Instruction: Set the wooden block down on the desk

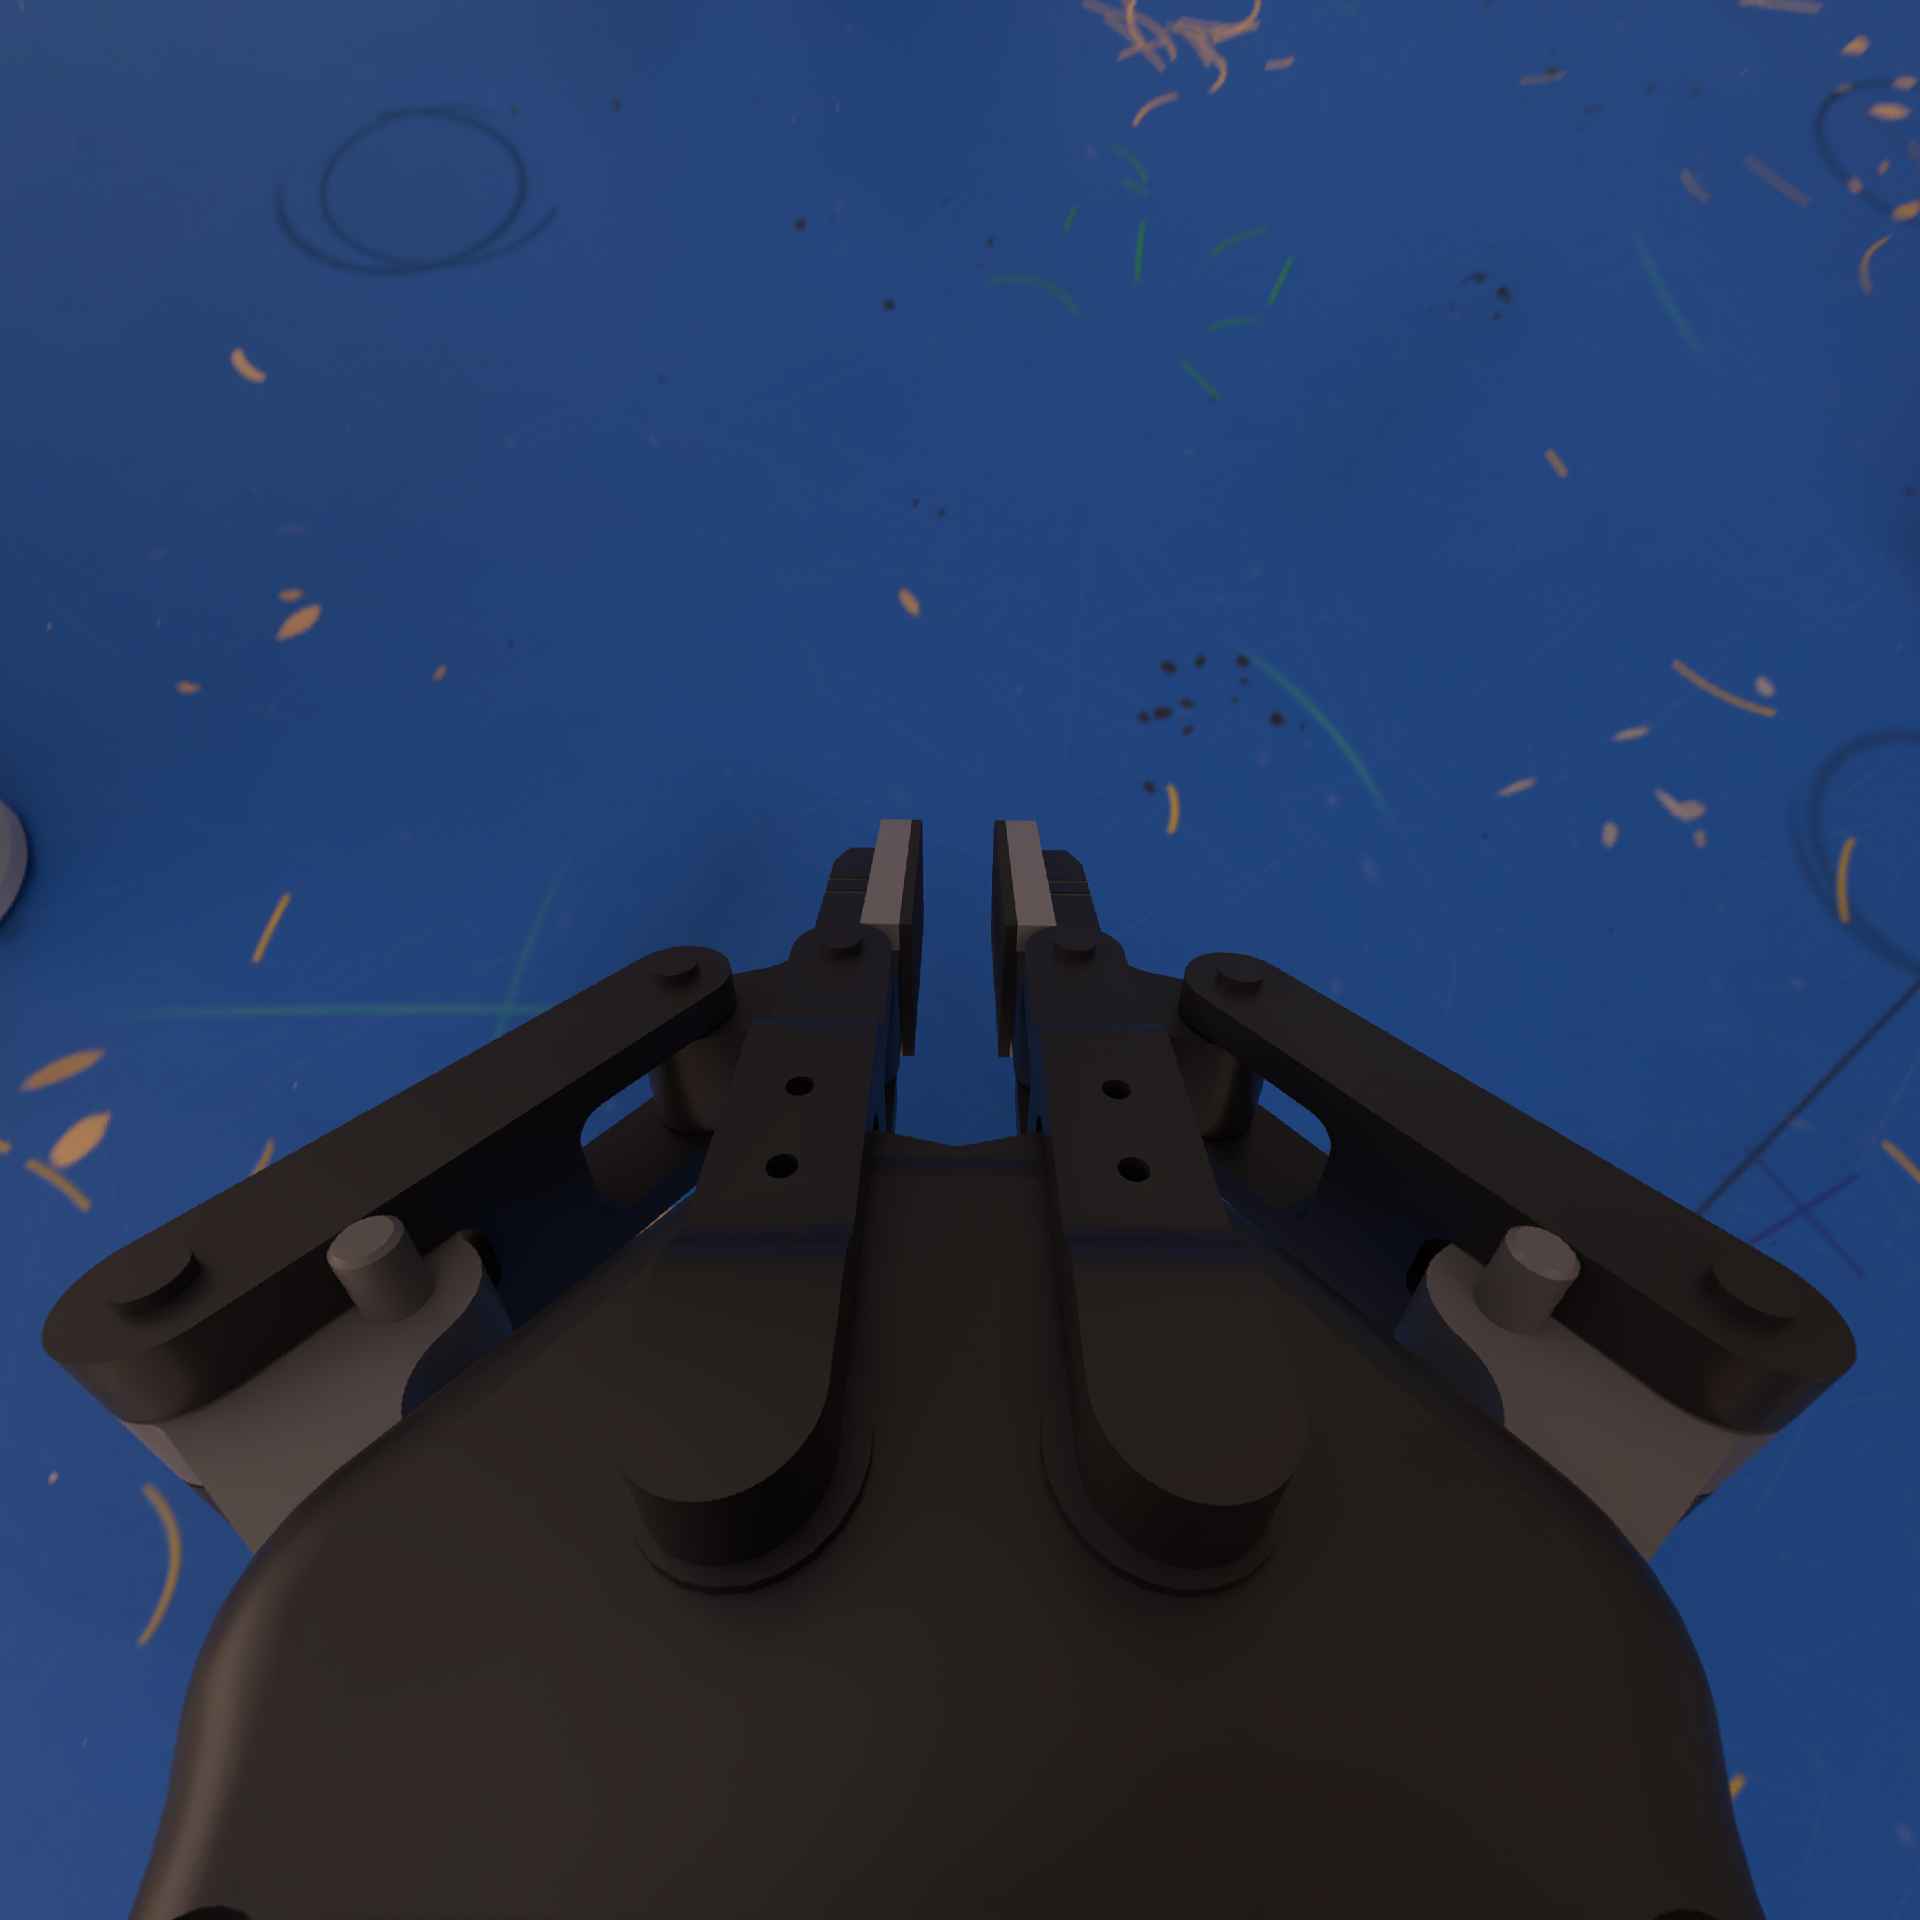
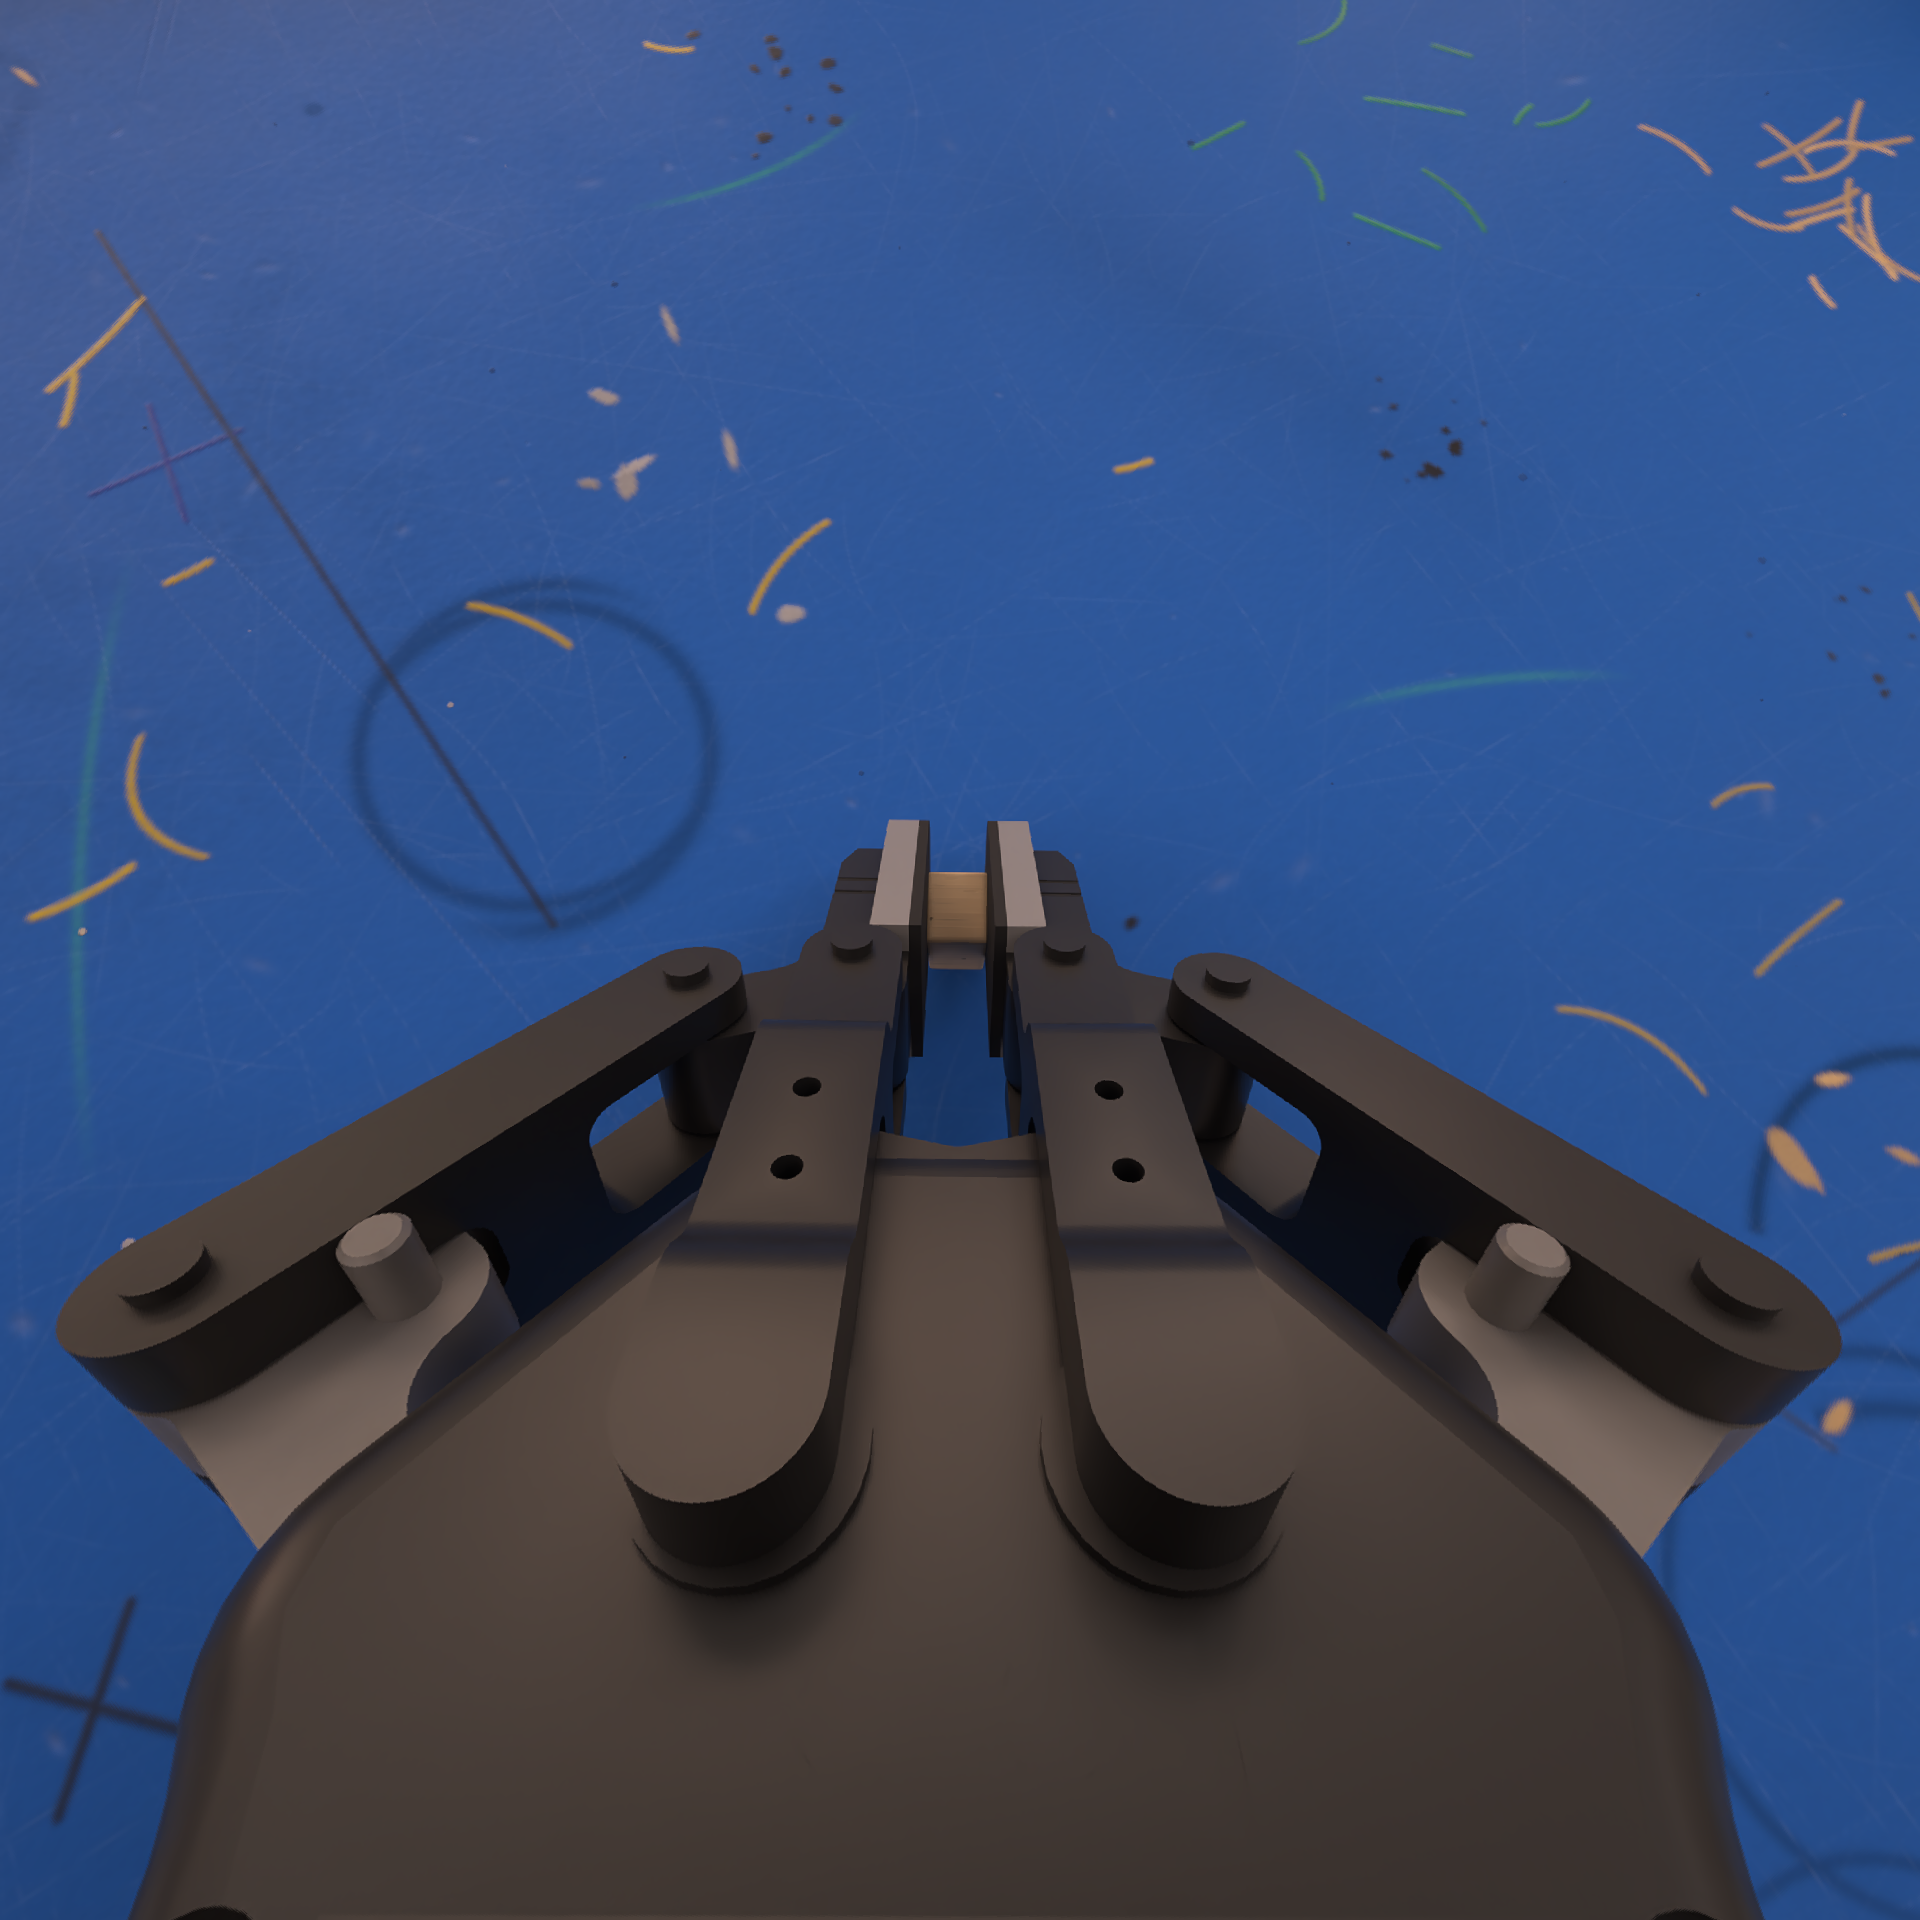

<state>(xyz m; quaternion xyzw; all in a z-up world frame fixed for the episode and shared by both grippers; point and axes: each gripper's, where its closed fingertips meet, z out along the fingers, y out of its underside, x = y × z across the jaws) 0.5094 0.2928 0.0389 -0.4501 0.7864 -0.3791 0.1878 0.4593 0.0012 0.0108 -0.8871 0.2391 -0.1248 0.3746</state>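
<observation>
Between the fingertips of the right gripper [image 2: 957,883] a small wooden block [image 2: 956,907] is being held, its pale tan face showing in the narrow gap and its two sides being pressed flat by the pads [image 2: 900,873]. Ahead of and below the fingers the blue desk [image 2: 1247,540] is being seen from above, littered with orange and green shavings, dark specks, and a drawn circle [image 2: 535,748] off to the left of the fingers; whether the block is being carried high or close over the surface cannot be told. Judged from its size and material, the block is likely being handled as something light, stiff and not fragile, with smooth faces that could slip a little if the squeeze is eased unevenly; a hold across two opposite flat sides, as now, is judged the sound one. Only the right wrist view is showing the block at all. The left wrist view is showing what the other cannot: the left gripper [image 1: 957,883] is being kept almost closed on nothing, a thin empty slit being left between its pads [image 1: 894,873], over another littered stretch of desk with a pale rounded thing [image 1: 8,857] at the far left edge, too cut off to be named.
</observation>
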